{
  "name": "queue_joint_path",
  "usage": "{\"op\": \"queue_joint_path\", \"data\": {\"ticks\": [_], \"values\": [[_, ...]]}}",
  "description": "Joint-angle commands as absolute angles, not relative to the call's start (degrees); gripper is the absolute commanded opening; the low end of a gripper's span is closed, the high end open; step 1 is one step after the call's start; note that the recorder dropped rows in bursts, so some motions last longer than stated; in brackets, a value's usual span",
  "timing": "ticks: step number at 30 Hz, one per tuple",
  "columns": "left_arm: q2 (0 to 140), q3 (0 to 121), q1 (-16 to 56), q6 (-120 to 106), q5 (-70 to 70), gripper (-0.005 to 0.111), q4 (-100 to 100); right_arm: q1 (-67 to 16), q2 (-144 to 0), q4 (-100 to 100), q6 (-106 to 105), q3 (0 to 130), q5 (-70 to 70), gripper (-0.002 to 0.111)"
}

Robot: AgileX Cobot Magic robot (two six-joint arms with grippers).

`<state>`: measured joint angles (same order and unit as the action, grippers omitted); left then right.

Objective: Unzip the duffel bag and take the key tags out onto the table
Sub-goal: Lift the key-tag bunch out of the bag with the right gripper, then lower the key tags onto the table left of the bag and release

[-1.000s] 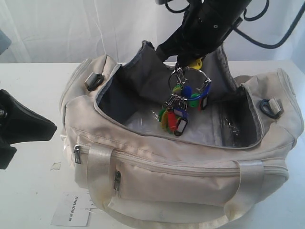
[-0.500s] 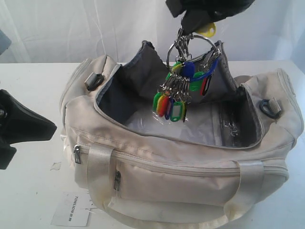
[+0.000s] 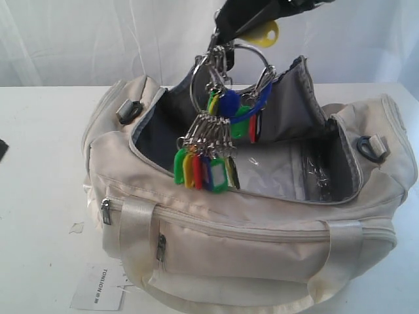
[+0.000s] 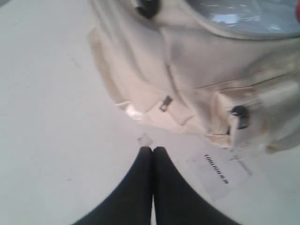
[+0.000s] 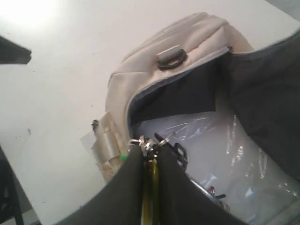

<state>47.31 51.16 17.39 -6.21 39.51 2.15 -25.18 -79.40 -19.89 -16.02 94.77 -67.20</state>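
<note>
The cream duffel bag lies on the white table with its top unzipped wide, grey lining and clear plastic showing inside. My right gripper is at the top of the exterior view, shut on a yellow tag of the key tags. The bunch dangles on metal rings above the bag's left front rim. In the right wrist view the right gripper pinches the yellow tag, with the rings at its tips above the bag. My left gripper is shut and empty, over the table beside the bag.
A white paper label lies on the table at the bag's front left corner, seen also as the label near my left gripper. A small scrap lies beside it. The bag's webbing handle hangs down the front. White curtain behind.
My right gripper has risen and moved left, lifting the key tags out of the bag's opening. The left arm has drawn back to the left, almost out of the exterior view.
</note>
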Motion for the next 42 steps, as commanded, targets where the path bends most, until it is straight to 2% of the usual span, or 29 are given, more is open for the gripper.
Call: {"op": "queue_joint_path", "data": {"ticks": [1, 8, 20, 42], "values": [[42.29, 50.22, 17.27, 5.79, 41.74, 0.0, 16.03, -30.4, -79.07, -21.06, -16.69, 94.6, -65.28, 0.0], [37.34, 46.69, 17.27, 18.39, 42.74, 0.0, 30.55, -38.02, -79.78, -20.94, -15.12, 94.6, -61.79, 0.0], [36.01, 45.77, 17.27, 18.56, 40.86, 0.0, 30.7, -47.9, -88.93, -21.0, -15.13, 94.6, -53.54, 0.0], [36.0, 45.77, 17.27, 18.66, 40.38, 0.0, 30.08, -49.58, -112.45, -20.71, -15.24, 94.6, -45.66, 0.0]]}}
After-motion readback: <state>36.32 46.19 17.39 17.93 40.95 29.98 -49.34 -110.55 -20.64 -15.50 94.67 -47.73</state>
